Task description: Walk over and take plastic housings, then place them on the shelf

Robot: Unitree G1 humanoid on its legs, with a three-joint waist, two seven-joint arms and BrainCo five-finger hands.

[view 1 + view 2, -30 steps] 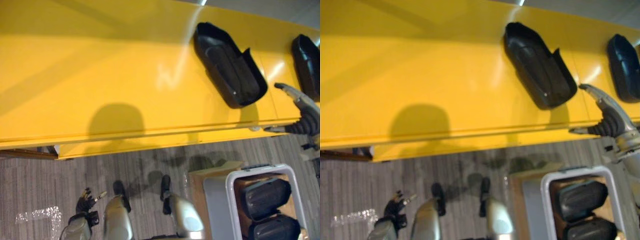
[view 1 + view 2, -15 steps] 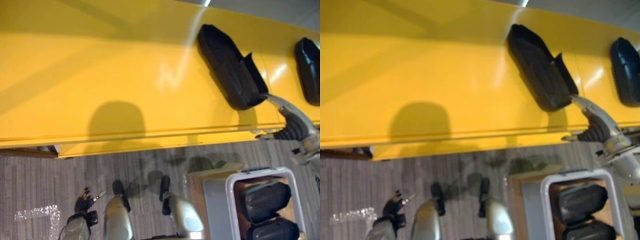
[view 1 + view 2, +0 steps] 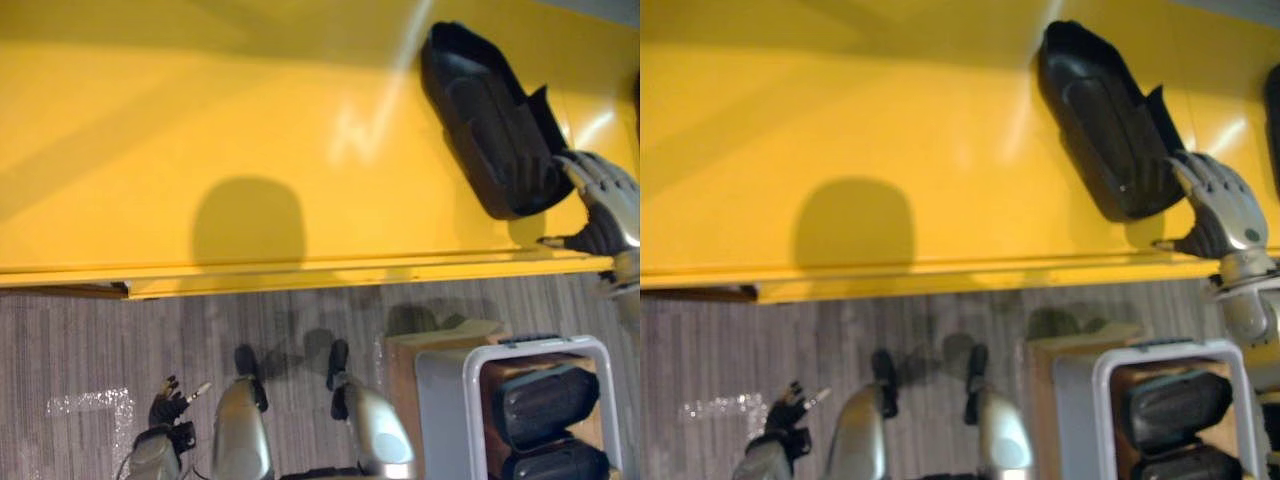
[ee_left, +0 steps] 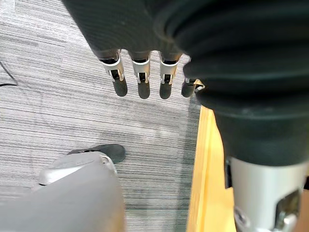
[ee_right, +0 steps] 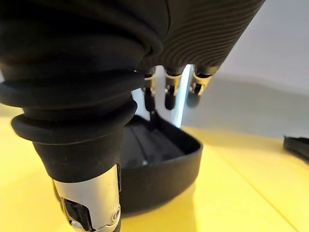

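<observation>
A black plastic housing [image 3: 490, 115] lies open side up on the yellow shelf [image 3: 200, 120], toward its right end. My right hand [image 3: 1225, 205] reaches over the shelf's front edge, open, its straight fingers against the housing's near right end. In the right wrist view the fingers [image 5: 170, 94] hang straight above the housing's near rim [image 5: 164, 169]. A second housing [image 3: 1274, 120] lies further right on the shelf. My left hand [image 3: 165, 412] hangs low by my side over the floor, its fingers [image 4: 140, 82] relaxed and holding nothing.
On the floor to my right stands a white bin [image 3: 472, 400] with two more black housings [image 3: 550, 400] in it, on a brown box [image 3: 400, 365]. Grey carpet [image 3: 100, 350] runs along the shelf's front edge.
My right hand has come down over the shelf's front edge and now rests against the housing's near end. The whole view has shifted slightly.
</observation>
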